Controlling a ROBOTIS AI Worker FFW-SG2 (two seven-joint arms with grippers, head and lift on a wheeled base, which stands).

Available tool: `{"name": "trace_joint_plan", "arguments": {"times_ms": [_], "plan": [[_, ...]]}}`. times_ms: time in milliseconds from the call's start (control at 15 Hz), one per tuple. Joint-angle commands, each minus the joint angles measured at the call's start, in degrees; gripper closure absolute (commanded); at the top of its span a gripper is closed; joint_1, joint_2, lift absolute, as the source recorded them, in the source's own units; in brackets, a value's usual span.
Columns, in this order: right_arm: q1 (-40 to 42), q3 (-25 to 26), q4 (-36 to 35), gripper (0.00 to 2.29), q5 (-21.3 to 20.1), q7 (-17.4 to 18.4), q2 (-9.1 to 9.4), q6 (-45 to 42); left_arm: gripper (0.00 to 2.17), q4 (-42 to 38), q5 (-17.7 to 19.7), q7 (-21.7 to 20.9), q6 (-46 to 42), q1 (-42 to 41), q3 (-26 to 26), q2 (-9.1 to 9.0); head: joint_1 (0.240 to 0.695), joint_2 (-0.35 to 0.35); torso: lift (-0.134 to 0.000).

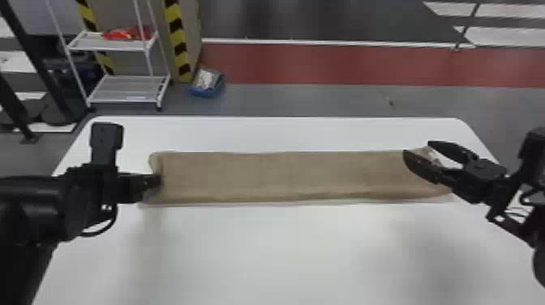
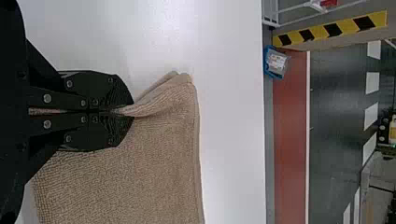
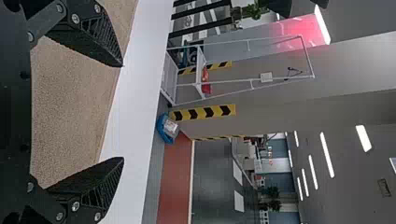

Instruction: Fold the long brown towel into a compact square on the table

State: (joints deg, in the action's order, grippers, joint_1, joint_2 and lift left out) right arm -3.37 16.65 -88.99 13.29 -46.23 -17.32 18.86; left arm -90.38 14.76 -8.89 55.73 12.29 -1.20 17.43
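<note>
The left hand point(image 1: 156, 181) pinches a fold at one end of the long brown towel point(image 1: 284, 174). From there the towel stretches across the white worktop point(image 1: 284, 251) to the right hand point(image 1: 417, 147), its fingers spread wide over the other end.

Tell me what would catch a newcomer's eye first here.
Probably the long brown towel, lying across the white table. Next, the black grippers at its ends: the left pinching it, the right with fingers spread. Behind stand yellow-and-black striped posts.
</note>
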Motion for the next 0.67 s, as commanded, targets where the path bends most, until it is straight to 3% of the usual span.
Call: {"name": "trace_joint_plan", "arguments": {"times_ms": [0,400,600], "plan": [[-0.14,-0.48,0.31,0.19,0.16,0.00,0.10,-0.09,1.68,-3.75,2.47,-0.07,1.89,-0.78,0.76,0.15,0.695,-0.030,-0.124],[-1.55,-3.38,2.51,0.19,-0.19,1.23,1.77,-2.73,1.69,-8.50,11.17,1.16,8.75,0.37,2.25,-0.38,0.695,-0.041,-0.124],[-3.84,-6.46,7.16,0.29,-0.54,1.40,1.85,-4.13,1.69,-12.28,19.70,2.03,17.36,2.65,3.66,-0.99,0.695,-0.051,-0.124]]}}
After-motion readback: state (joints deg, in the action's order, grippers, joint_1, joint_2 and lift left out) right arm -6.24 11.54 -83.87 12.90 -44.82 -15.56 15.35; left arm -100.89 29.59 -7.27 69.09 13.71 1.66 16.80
